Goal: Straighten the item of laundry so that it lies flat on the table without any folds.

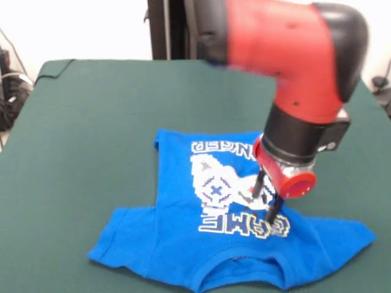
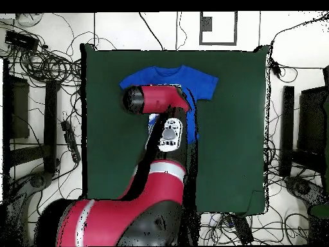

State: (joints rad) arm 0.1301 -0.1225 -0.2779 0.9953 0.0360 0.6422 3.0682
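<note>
The bright blue T-shirt point(image 1: 177, 244) lies on the dark green table point(image 1: 91, 122), near its front edge in the front view. Its collar faces the camera, both sleeves are spread, and the white controller print and lettering face up. Its far right part is hidden behind the arm. My gripper point(image 1: 266, 198) points down over the right side of the print, fingertips point(image 1: 274, 211) apart, low at the cloth; I cannot tell if they touch it. In the overhead view the shirt point(image 2: 193, 80) lies at the table's point(image 2: 231, 128) far edge, with the arm covering its lower half and the gripper.
The red arm point(image 1: 293, 55) reaches over the middle of the table. A black post point(image 1: 165, 27) stands behind the table's far edge. Cables point(image 2: 45, 64) and dark equipment point(image 2: 315, 116) surround the table on the floor.
</note>
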